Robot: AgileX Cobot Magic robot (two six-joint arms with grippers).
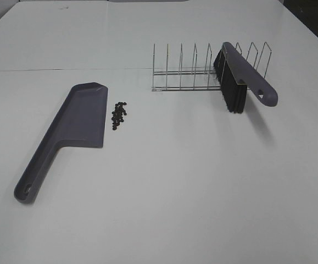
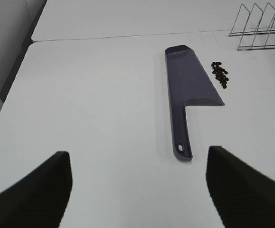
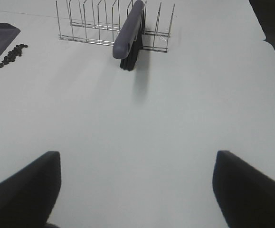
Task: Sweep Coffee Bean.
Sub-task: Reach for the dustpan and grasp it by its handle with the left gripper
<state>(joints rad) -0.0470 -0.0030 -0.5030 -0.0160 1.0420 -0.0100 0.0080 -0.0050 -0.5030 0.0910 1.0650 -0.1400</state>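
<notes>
I am seeing both tools spread wide and gripping nothing. The left gripper [image 2: 137,159] is hanging above the white table [image 1: 202,198] with its two dark fingers [image 2: 37,190] standing far apart. Only bare tabletop is showing between them, and they are touching nothing that I can make out. Through that wrist camera I am looking along the grey-purple dustpan [image 1: 76,124], which is lying flat on the table with its handle end pointing toward this gripper. The right gripper [image 3: 136,159] is hanging released in the same way, jaws wide, with plain table showing in the gap.

The coffee bean [image 1: 118,114] cluster is lying on the table just beside the dustpan's long open edge, on the side facing the wire rack [image 1: 180,71]. The nearest beans are sitting very close to that lip, but I cannot tell whether they are touching it. The brush [image 1: 241,77] is resting in the rack near its right end, black bristles pointing down at the rack's front and the handle sloping out toward the right arm's side. It is sitting well apart from the beans.
</notes>
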